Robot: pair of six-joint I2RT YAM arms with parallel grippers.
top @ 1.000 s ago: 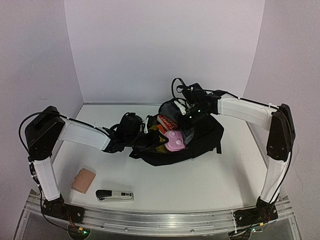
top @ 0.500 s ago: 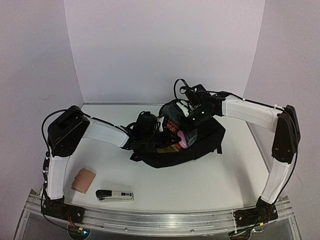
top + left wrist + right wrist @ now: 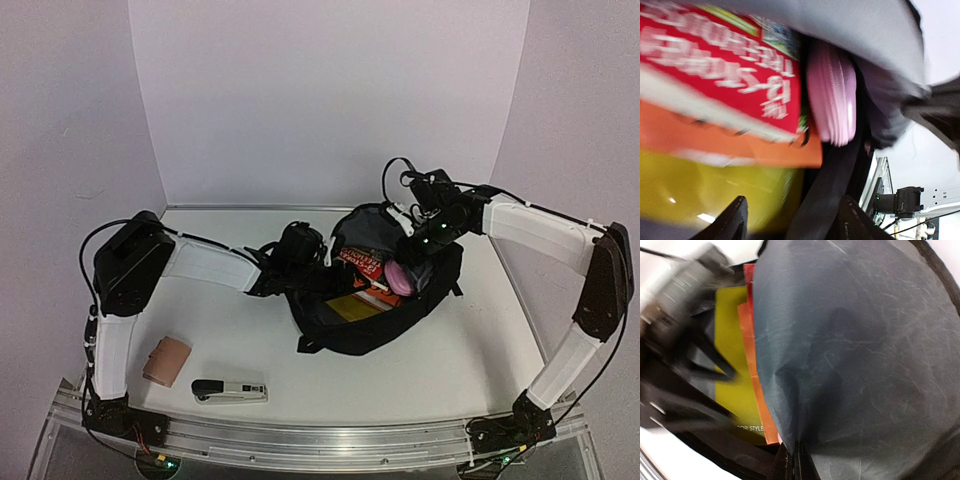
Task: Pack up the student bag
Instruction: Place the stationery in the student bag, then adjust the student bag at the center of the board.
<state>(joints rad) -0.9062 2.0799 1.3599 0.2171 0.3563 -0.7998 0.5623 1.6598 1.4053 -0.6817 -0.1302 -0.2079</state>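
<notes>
**A:** Black soft fabric: the student bag [image 3: 385,322] lies centre-right in the overhead view, mouth open. It looks limp, and is probably weighted by the books [image 3: 360,292] inside.

**B:** Where should it be held?

**A:** At its rim. The right gripper [image 3: 791,464] is pinched together on the grey lining [image 3: 850,340]. The left gripper [image 3: 794,225] has its jaws apart over the books, seemingly unclamped.
</notes>
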